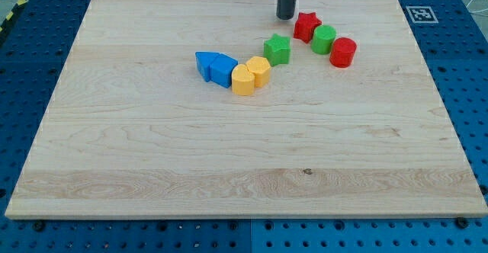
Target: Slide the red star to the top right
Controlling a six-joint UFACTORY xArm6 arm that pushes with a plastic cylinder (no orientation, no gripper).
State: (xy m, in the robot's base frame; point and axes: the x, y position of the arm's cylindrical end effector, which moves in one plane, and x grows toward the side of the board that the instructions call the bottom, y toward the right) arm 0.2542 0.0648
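Observation:
The red star [306, 27] lies on the wooden board [152, 146] in the upper right part of the view. My tip [286, 17] stands just left of it and slightly above, a small gap apart. A green round block [323, 39] touches the star's lower right side. A red round block [343, 52] sits to the right of and slightly below the green one. A green star [277, 49] lies below and left of the red star.
Two blue blocks [213, 67] and two yellow blocks [250, 75] form a chain near the board's middle, left of the green star. A marker tag [420, 14] sits at the board's top right corner.

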